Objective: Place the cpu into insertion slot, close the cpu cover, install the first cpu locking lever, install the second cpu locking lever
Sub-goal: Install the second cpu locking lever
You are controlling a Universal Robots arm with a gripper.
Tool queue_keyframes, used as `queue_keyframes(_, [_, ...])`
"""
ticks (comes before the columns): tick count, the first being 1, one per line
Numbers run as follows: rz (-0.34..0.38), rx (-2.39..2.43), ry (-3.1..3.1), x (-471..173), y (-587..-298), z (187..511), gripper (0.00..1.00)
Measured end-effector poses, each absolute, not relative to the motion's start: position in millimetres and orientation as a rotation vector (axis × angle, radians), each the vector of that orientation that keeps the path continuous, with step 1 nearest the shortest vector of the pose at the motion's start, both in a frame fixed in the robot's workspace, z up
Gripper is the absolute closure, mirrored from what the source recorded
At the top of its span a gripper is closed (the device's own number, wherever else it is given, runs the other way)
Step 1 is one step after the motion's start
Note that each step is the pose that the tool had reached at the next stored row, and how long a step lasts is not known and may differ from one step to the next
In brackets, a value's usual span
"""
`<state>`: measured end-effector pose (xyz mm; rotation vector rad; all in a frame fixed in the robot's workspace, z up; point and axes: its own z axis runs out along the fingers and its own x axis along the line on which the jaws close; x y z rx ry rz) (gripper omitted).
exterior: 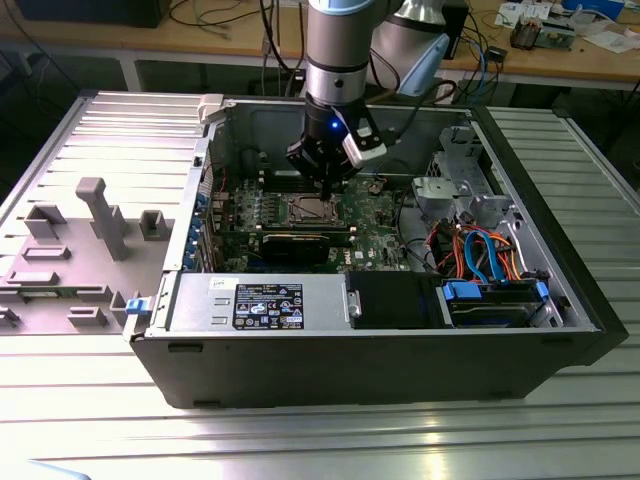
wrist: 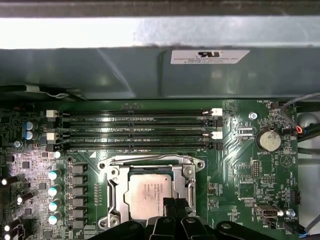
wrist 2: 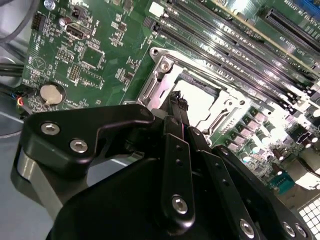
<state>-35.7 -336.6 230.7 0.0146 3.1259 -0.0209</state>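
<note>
Contact is seen in the first wrist view, low and centre in the frame: the gripper [wrist: 170, 206] is set with its fingertips brought nearly together on the lower edge of the cpu [wrist: 149, 191]; nothing is held between them. The cpu is seated in the insertion slot [wrist: 111, 194], framed by the cpu cover [wrist: 188, 172]; in the exterior view the gripper [exterior: 325, 186] is placed directly above the slot at centre frame.

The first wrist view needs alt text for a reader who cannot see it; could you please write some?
The gripper hangs at the edge of the cpu, which lies in the insertion slot with the cpu cover framing it. Long memory slots run across the green motherboard beyond.
</note>
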Motion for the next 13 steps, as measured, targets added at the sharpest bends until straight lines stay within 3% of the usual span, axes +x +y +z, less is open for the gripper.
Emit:
queue_keyframes(10, [-0.018, 0.015, 3.126, -37, -351, 233, 0.89])
queue_keyframes(13, [0.032, 0.015, 3.126, -37, -353, 234, 0.89])
